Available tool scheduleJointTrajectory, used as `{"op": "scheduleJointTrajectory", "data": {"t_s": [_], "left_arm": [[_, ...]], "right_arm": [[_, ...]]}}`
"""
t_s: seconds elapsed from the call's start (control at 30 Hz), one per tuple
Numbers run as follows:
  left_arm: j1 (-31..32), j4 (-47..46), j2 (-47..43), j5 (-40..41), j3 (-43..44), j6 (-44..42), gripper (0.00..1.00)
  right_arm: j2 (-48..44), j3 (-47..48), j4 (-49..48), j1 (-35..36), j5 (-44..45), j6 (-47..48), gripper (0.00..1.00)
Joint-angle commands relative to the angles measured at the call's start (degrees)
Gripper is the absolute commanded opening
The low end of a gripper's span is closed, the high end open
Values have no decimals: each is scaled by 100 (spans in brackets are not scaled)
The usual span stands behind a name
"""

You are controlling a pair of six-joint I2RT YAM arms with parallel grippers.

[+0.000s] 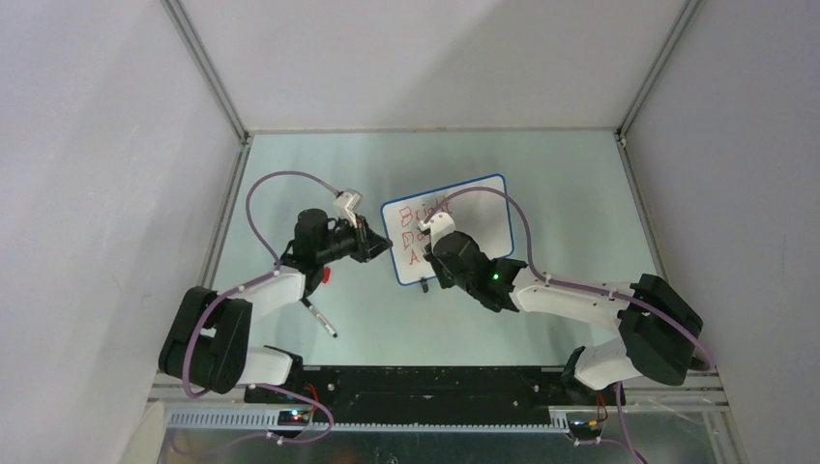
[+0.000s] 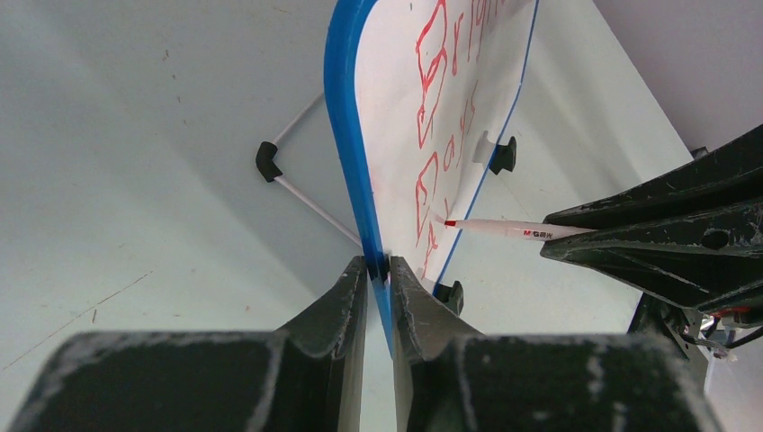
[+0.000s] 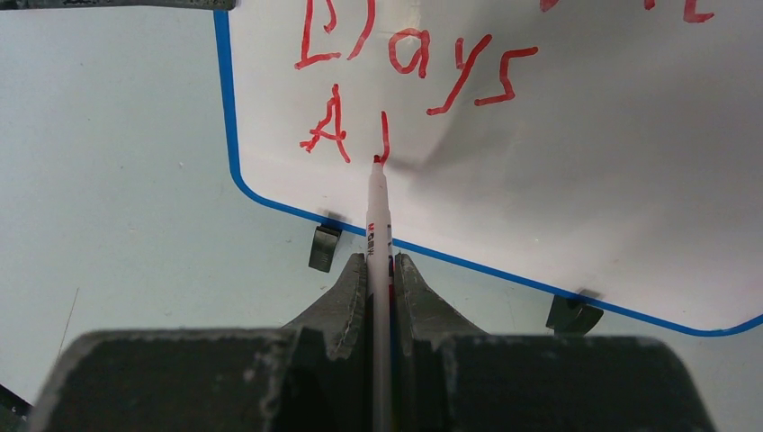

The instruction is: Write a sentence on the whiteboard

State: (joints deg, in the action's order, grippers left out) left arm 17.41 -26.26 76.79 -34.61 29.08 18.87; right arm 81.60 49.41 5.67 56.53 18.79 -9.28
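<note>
Overhead, we note the whiteboard (image 1: 481,206) sitting mid-table (image 1: 571,184). Left wrist: our left hand (image 2: 378,270) pinches its blue edge. Right wrist: our right hand (image 3: 380,270) clamps the marker (image 3: 378,202), its tip touching the sentence (image 3: 409,63) on the third line.

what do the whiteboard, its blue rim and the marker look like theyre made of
The whiteboard: smooth, slightly glossy white face, probably coated sheet or laminate; a soft sheen shows on it. Its blue rim: looks like moulded plastic, even colour with a faint shine. The marker: white plastic barrel with printed lettering; red tip, likely felt.
</note>
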Motion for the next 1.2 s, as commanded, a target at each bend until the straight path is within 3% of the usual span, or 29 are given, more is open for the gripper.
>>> {"op": "scheduleJointTrajectory", "data": {"t_s": [0.0, 1.17], "left_arm": [[67, -165, -165, -46, 221, -147, 18], [86, -103, -200, -11, 230, -192, 18]], "right_arm": [[9, 252, -164, -81, 91, 48, 0], [-168, 229, 68, -232, 225, 3, 0]]}}
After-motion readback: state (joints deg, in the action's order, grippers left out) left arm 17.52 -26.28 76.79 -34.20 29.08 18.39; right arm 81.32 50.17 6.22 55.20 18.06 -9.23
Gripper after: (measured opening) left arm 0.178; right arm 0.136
